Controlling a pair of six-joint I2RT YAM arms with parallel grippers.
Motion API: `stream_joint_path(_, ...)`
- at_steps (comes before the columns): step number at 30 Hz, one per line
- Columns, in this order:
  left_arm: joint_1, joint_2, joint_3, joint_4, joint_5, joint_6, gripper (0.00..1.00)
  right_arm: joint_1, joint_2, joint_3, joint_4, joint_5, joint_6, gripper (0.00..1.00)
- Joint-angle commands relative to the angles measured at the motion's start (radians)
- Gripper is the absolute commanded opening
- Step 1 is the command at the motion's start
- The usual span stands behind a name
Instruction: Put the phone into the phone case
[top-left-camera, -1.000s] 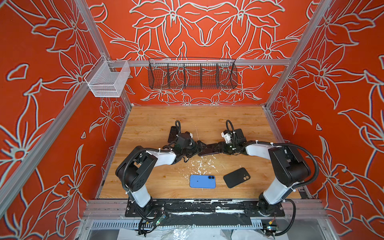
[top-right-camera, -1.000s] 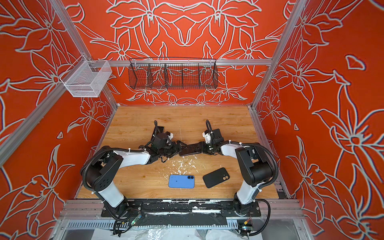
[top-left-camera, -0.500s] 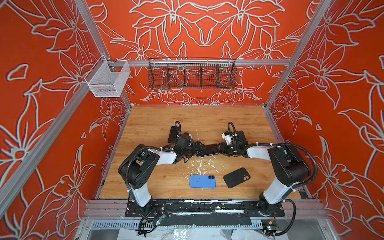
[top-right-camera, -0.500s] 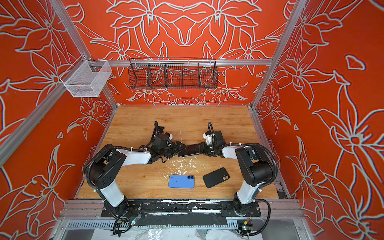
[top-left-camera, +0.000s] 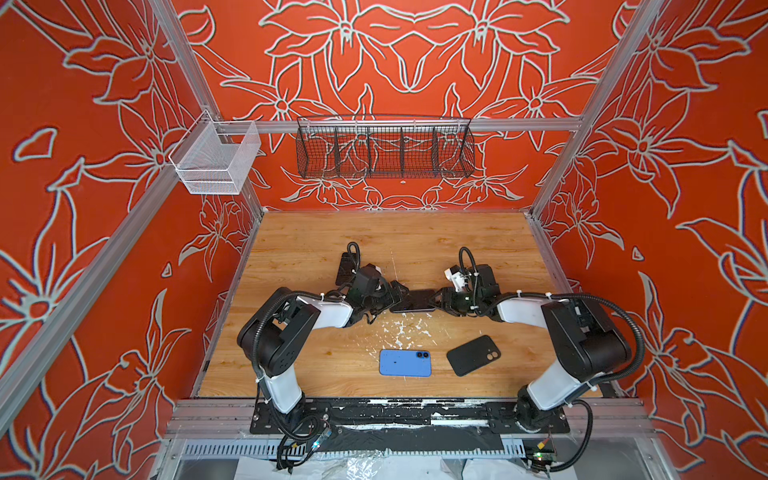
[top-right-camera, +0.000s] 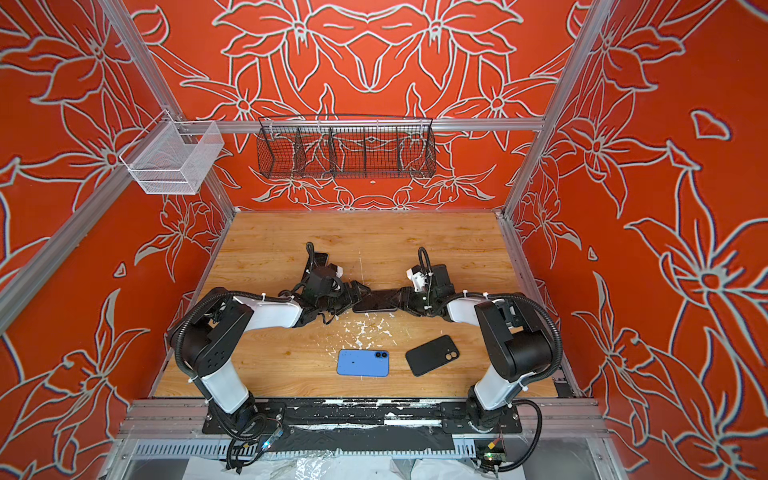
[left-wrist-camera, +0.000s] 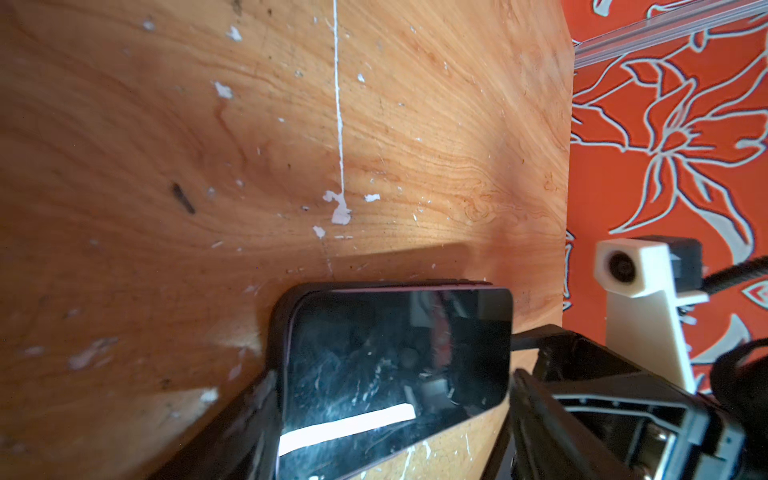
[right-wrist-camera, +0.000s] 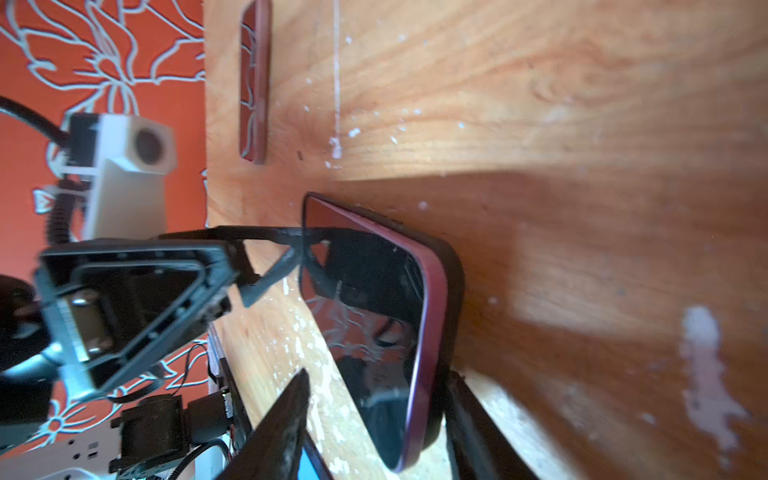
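Observation:
A phone (top-left-camera: 413, 300) with a dark screen and a maroon frame sits in a dark phone case (left-wrist-camera: 276, 332), tilted up on its long edge at mid-table. In both top views the two grippers meet at it from opposite ends. My left gripper (left-wrist-camera: 392, 386) spans it, one finger against the case rim and the other at the phone's opposite edge. My right gripper (right-wrist-camera: 378, 376) straddles the other end. One of its fingers (right-wrist-camera: 469, 415) lies against the case back (right-wrist-camera: 453, 282), and the other stands apart from the screen (right-wrist-camera: 361, 291). The maroon frame shows above the case rim.
A blue phone (top-left-camera: 405, 362) and a black case (top-left-camera: 473, 355) lie flat near the front edge. Another dark flat device (top-left-camera: 344, 266) lies behind the left wrist. White flecks dot the wood. A black wire basket (top-left-camera: 384, 151) and a white mesh bin (top-left-camera: 216, 160) hang on the walls.
The right wrist has shifted slightly to the right, and its fingers stand a little closer around the phone's end. The left arm and the phone have shifted slightly, the phone to the left.

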Motion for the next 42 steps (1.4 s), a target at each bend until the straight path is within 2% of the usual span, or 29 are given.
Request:
stream_joint_path(1,-0.034,0.025,-0.003,0.095,0.111,-0.02,0.84,0.033,-0.03,0.002,0.138,-0.177,0.034,0.54)
stream_joint_path(7,-0.035,0.027,-0.006,0.102,0.113,-0.022,0.84,0.033,-0.013,-0.001,0.167,-0.176,0.05,0.55)
stream_joint_path(13,-0.033,0.022,-0.011,0.104,0.11,-0.022,0.84,0.029,-0.025,0.0,0.109,-0.123,0.027,0.49)
stream_joint_path(16,-0.03,0.022,-0.019,0.11,0.108,-0.023,0.84,0.019,-0.041,-0.002,0.073,-0.096,0.013,0.44)
stream_joint_path(29,-0.021,0.002,-0.033,0.126,0.101,-0.028,0.84,0.008,-0.081,-0.012,0.018,-0.056,-0.002,0.11)
stream_joint_path(38,0.011,-0.083,-0.051,0.096,0.107,-0.013,0.85,0.003,-0.201,-0.002,-0.004,-0.053,0.034,0.09)
stream_joint_path(42,0.024,-0.126,-0.059,0.114,0.148,-0.011,0.85,-0.001,-0.276,0.001,0.0,-0.043,0.067,0.09)
